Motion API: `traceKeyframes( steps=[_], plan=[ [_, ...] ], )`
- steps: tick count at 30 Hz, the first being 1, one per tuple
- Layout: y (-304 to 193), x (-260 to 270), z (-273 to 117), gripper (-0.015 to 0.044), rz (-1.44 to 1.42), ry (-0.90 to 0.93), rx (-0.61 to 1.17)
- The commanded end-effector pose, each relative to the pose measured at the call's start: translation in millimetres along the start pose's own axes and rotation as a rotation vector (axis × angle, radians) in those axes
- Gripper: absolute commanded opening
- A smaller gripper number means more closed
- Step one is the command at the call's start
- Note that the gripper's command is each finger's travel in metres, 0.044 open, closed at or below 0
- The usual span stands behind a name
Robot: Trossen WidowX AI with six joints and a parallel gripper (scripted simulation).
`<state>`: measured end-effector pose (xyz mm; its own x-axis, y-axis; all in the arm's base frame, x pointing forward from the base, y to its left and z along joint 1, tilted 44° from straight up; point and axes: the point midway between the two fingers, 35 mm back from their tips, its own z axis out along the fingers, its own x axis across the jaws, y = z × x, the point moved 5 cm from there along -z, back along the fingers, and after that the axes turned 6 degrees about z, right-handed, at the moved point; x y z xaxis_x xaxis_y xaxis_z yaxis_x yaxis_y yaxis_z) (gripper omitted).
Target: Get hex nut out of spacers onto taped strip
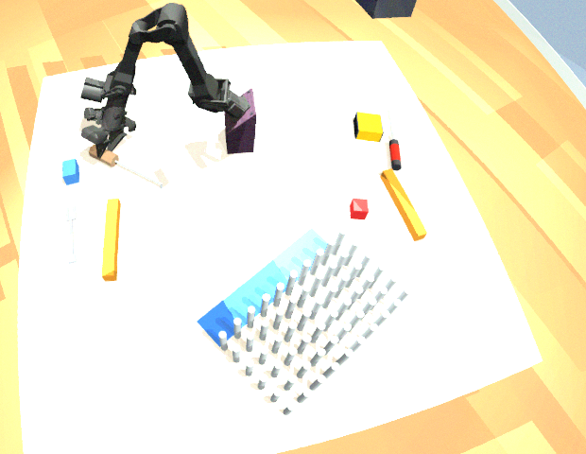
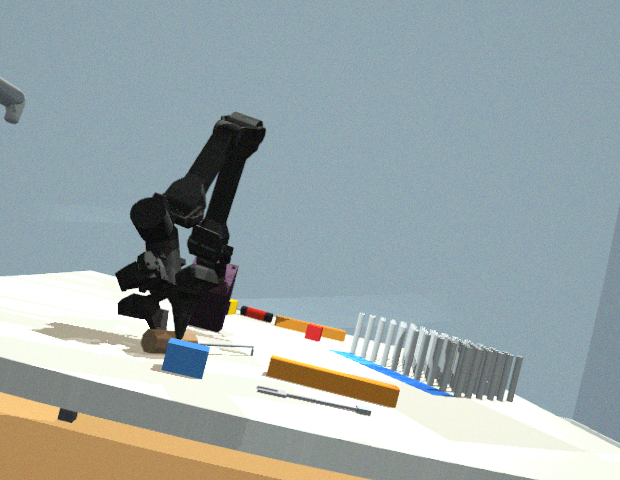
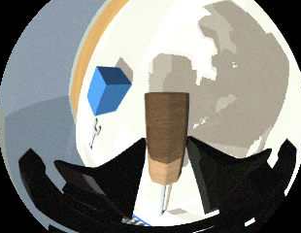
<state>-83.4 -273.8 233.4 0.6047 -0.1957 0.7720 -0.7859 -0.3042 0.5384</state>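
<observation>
My gripper (image 1: 106, 150) (image 2: 168, 333) (image 3: 166, 142) is shut on the wooden handle of the hooked tool. The wooden handle (image 1: 107, 157) (image 2: 156, 341) (image 3: 166, 121) lies level at the table surface; I cannot tell whether it touches the table. Its thin metal shaft (image 1: 139, 174) (image 2: 222, 345) ends in a short bent tip. The standing metal spacers (image 1: 302, 312) (image 2: 439, 361) are upright in rows, far from the gripper. The blue taped strip (image 1: 256, 288) (image 2: 393, 374) runs along their front. The hex nut cannot be made out in any view.
A blue block (image 1: 70, 171) (image 2: 186, 359) (image 3: 108, 91) is beside the handle. A grey forked tool (image 1: 72, 239) (image 2: 315, 400) and an orange bar (image 1: 111, 239) (image 2: 331, 380) lie nearby. Across the table are a red block (image 1: 358, 209), a yellow block (image 1: 369, 127), a red-handled tool (image 1: 395, 153) and another orange bar (image 1: 403, 205).
</observation>
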Motion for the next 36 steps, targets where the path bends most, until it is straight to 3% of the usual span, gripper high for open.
traceKeyframes(
  steps=[1, 17, 21, 30, 36],
  plan=[
    [0.0, 0.0, 0.0, 0.0026, 0.000, 0.000, 0.000],
    [0.0, 0.0, 0.0, 0.0440, 0.000, 0.000, 0.000],
    [17.1, 16.1, -14.1, 0.0440, -0.005, 0.011, -0.075],
    [0.8, 41.5, -57.7, 0.0440, -0.007, 0.020, 0.008],
    [0.1, 42.2, -59.1, 0.0440, -0.007, 0.020, 0.010]
  ],
)
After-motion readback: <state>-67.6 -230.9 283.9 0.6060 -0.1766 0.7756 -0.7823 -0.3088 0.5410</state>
